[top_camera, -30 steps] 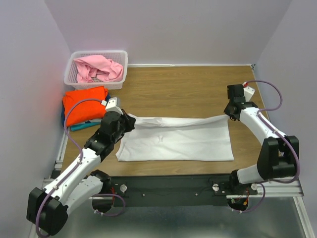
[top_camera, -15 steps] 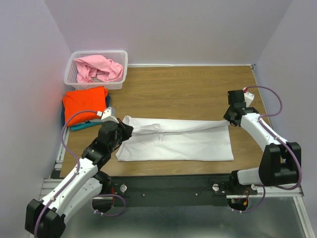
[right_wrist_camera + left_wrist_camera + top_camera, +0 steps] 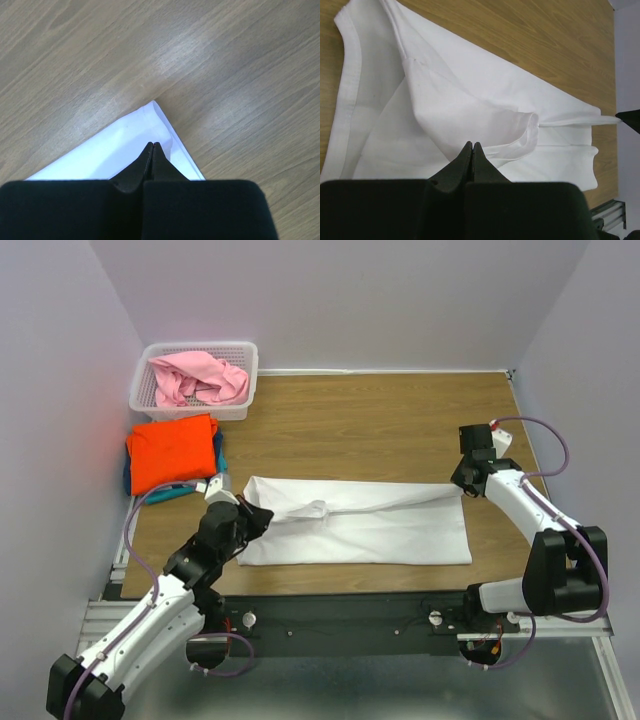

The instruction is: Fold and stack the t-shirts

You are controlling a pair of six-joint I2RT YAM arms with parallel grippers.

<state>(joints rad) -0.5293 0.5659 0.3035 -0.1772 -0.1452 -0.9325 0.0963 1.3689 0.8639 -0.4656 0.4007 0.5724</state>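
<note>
White t-shirt spread on surface. Left pincer clamped on its left fold; right pincer clamped on far right corner, edge stretched between them.

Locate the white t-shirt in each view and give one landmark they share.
Top external: white t-shirt lies spread across the near middle of the wooden tabletop.
Left wrist: it fills most of the picture, with wood along the top.
Right wrist: only one corner shows, lower centre-left.
Shared landmark: the wooden tabletop.
</note>
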